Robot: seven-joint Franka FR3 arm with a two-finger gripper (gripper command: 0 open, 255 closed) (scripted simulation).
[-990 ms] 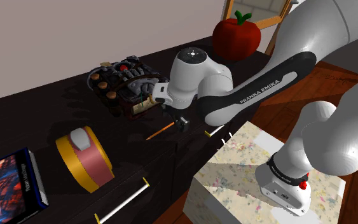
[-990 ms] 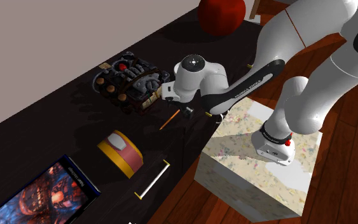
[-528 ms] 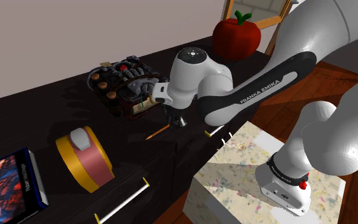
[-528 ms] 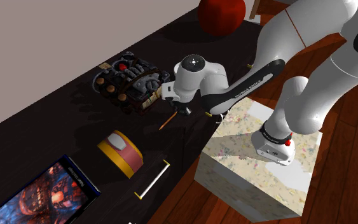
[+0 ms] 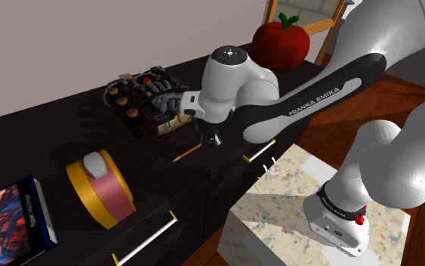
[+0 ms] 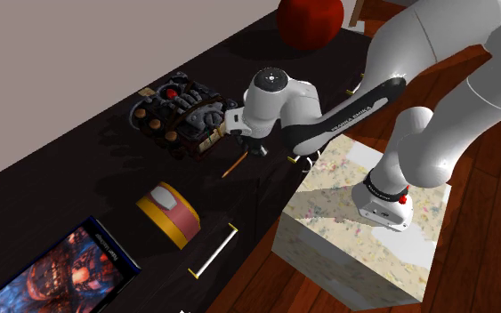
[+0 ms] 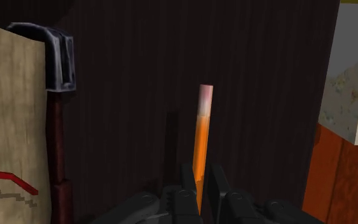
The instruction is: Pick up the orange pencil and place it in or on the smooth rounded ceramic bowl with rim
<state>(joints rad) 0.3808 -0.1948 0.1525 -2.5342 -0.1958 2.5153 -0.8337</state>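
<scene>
Gripping the orange pencil [image 7: 202,137] close to its eraser end. The gripper [image 7: 201,191] has its two black fingers [image 7: 186,188] drawn narrow, one on each side of the shaft, nothing else between them. The end opposite the pink eraser points away from the hand.

Position: in the shoulder view the pencil sits low over the dark cabinet top [image 5: 67,143], near its front edge. It is just right of, and nearer than, the ornate dark box [image 5: 144,106]. Cannot tell whether the free end touches the wood.

Handling, as a judgement: light, stiff, thin, smooth-sided. It will not bend or crush. It may pivot or slip between the pads, since the hold is near one end and not at the middle. The long free length could swing on quick turns, so slow moves and a level wrist suit this grip.

Likely target: the round pink vessel with yellow rim [image 5: 101,189], well to the left on the same top. If it is ceramic, lower the pencil in rather than drop it.
</scene>
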